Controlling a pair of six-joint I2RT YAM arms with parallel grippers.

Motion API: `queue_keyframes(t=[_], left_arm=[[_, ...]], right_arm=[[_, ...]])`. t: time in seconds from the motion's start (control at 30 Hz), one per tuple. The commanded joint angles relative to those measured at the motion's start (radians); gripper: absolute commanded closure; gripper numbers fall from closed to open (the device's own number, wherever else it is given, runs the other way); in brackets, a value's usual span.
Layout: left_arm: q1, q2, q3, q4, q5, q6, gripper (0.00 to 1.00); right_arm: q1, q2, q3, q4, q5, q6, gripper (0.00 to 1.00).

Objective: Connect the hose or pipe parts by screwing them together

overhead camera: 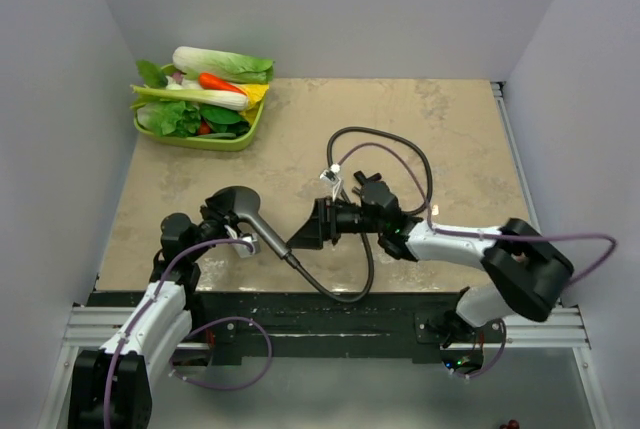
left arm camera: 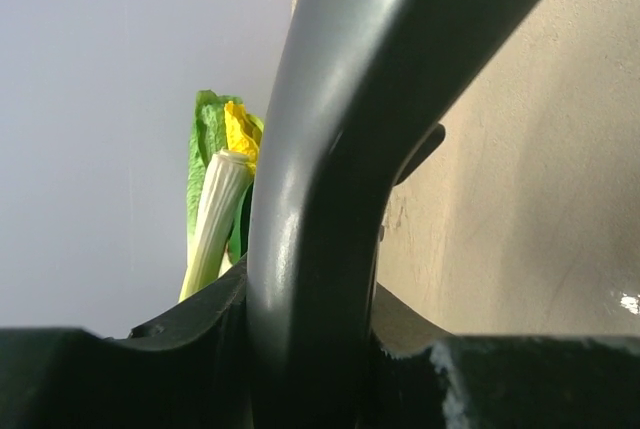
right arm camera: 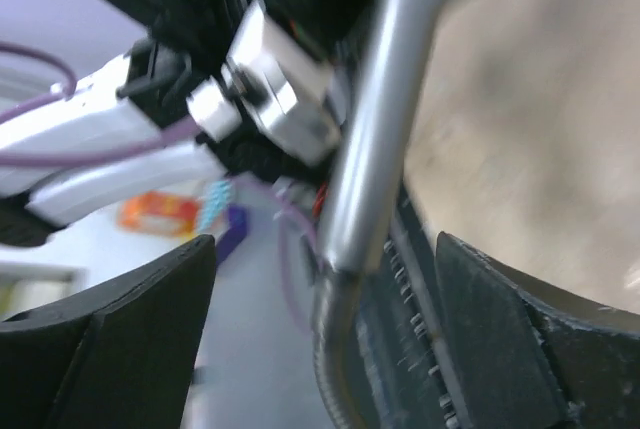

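We count two grippers, one shower head and one hose. The shower head point(overhead camera: 238, 201) is held above the table point(overhead camera: 450, 139) at front left, face away from the arms, handle slanting right. The left gripper point(overhead camera: 232, 229) is pinched on the handle just behind the face; its own camera shows the grey handle point(left arm camera: 330, 149) wedged between the jaws point(left arm camera: 310, 369).

The right gripper point(overhead camera: 303, 229) stands spread wide, one finger on each side of the handle's end and touching neither, as the right wrist view shows point(right arm camera: 320, 249). The hose point(overhead camera: 402, 144) meets that end, sags toward the table's near edge, then loops up past the right arm. We cannot tell how far the joint is screwed. One green tray point(overhead camera: 215, 142) of vegetables sits in the far left corner.
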Motion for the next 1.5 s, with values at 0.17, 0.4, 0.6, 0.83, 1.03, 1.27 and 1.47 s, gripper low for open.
queue_keyframes(t=[0.17,0.4,0.6,0.83,1.03,1.27,1.47], left_arm=[[-0.003,0.005,0.054,0.118,0.021,-0.057,1.0],[-0.003,0.02,0.065,0.101,0.015,-0.051,1.0],[-0.003,0.023,0.067,0.101,0.012,-0.045,1.0],[-0.003,0.019,0.067,0.098,0.013,-0.05,1.0],[-0.003,0.019,0.068,0.098,0.012,-0.051,1.0],[-0.003,0.02,0.071,0.102,0.013,-0.054,1.0],[-0.003,0.011,0.067,0.098,0.009,-0.054,1.0]], right_arm=[[0.138,-0.302,0.376,-1.05,0.708,-0.716,0.01],[0.554,-0.215,0.488,-1.254,1.329,-0.764,0.01],[0.691,-0.091,0.568,-1.295,1.442,-0.781,0.06],[0.713,0.002,0.606,-1.246,1.531,-0.816,0.17],[0.713,0.066,0.623,-1.18,1.496,-0.838,0.27],[0.713,0.091,0.615,-1.102,1.464,-0.862,0.39],[0.713,0.089,0.592,-1.074,1.439,-0.843,0.65]])
